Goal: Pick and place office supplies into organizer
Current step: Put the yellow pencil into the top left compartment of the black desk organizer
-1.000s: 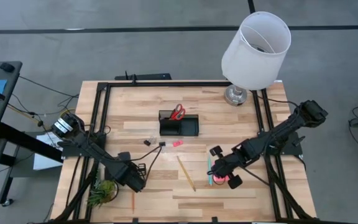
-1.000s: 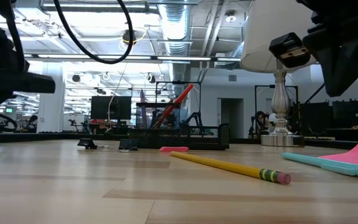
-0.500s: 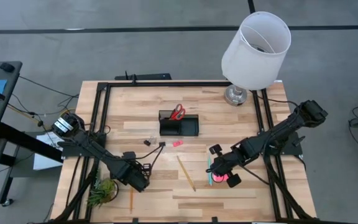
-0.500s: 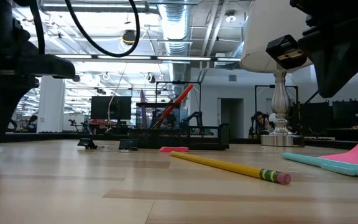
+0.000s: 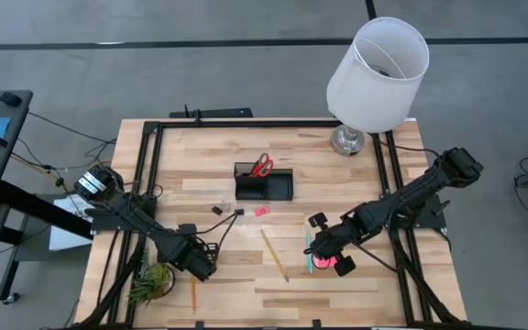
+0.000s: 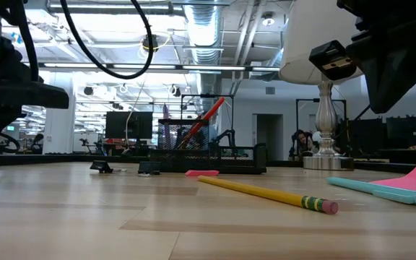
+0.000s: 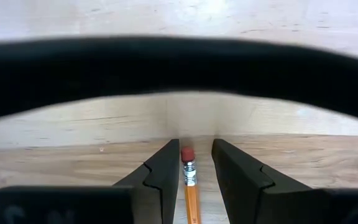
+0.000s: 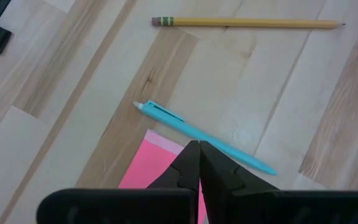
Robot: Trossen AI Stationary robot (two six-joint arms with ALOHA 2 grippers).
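Item: orange pencil (image 7: pixel 190 193), wood, with metal band and pink rubber tip. Location: near-left part of the wooden surface (image 5: pixel 356 183), lying flat just beside the green plant tuft (image 5: pixel 151 281), well apart from the black organizer (image 5: pixel 265 186) at the far middle.

Handling, as judged: light, stiff, round and thin, so prone to roll or pivot if pinched off-centre. Best taken across the shaft a little way below the band, not on the soft tip.

Left gripper (image 7: pixel 190 163): lowered over the pencil, fingers (image 7: pixel 163 177) straddling its rubber end, one on each side with narrow gaps showing; grip not yet made.

Right gripper (image 8: pixel 197 163): clenched, holding nothing, hovering over the pink sticky pad (image 8: pixel 151 165) and teal pen (image 8: pixel 204 138).

Also loose: yellow pencil (image 5: pixel 275 255), centre.
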